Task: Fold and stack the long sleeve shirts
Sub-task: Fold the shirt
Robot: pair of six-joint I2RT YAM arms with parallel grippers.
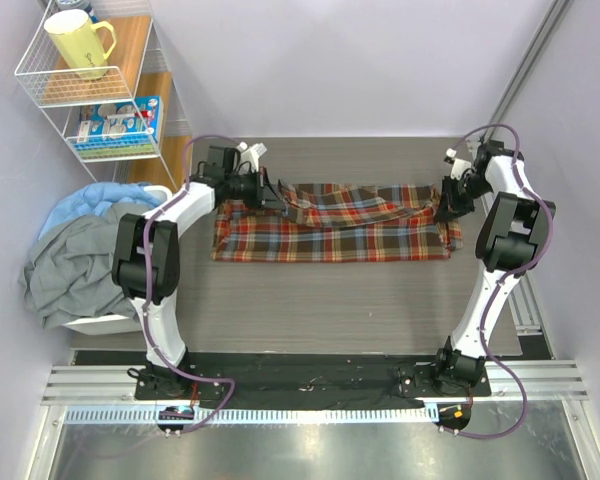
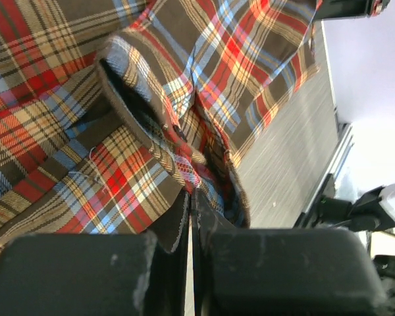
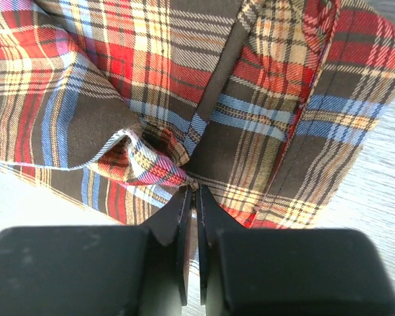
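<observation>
plaid shirt (image 1: 330, 238) lies far-centre on the tabletop (image 1: 330, 310), flattened into a band, long axis running left-right between the two arms. Far edge is raised off the surface and sags in the middle.

left end effector (image 1: 270, 195) is clenched on the far-left corner; wrist view shows cloth pinched right at the tips (image 2: 189, 197). right end effector (image 1: 448, 208) is at the far-right corner, fingers nearly together with a pucker of cloth at the tips (image 3: 192, 191). Reads as a grip.

Each arm has its own end, neither nearer overall. The shirt's body lies toward the bases from both end effectors, so my guess is the fold comes toward the near edge. Pile of other garments (image 1: 75, 255) sits well apart on the left.
</observation>
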